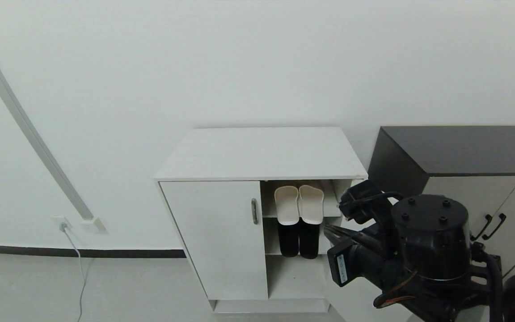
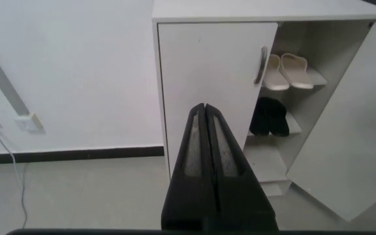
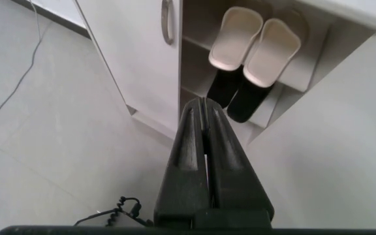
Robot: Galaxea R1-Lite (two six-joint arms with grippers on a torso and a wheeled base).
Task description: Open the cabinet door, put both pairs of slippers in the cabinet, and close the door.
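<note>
Right pincer (image 3: 204,104) hangs before the cabinet (image 1: 257,154), fingers pressed together on nothing; left pincer (image 2: 205,108) likewise; white slippers (image 1: 299,205) lie on the upper shelf, black slippers (image 1: 299,240) on the one below; their ends seem to overhang, so the open door (image 2: 351,143) may jam against them when swung closed.

The left pincer (image 2: 205,114) and the right pincer (image 3: 205,108) each have both fingers pressed flat together.
</note>
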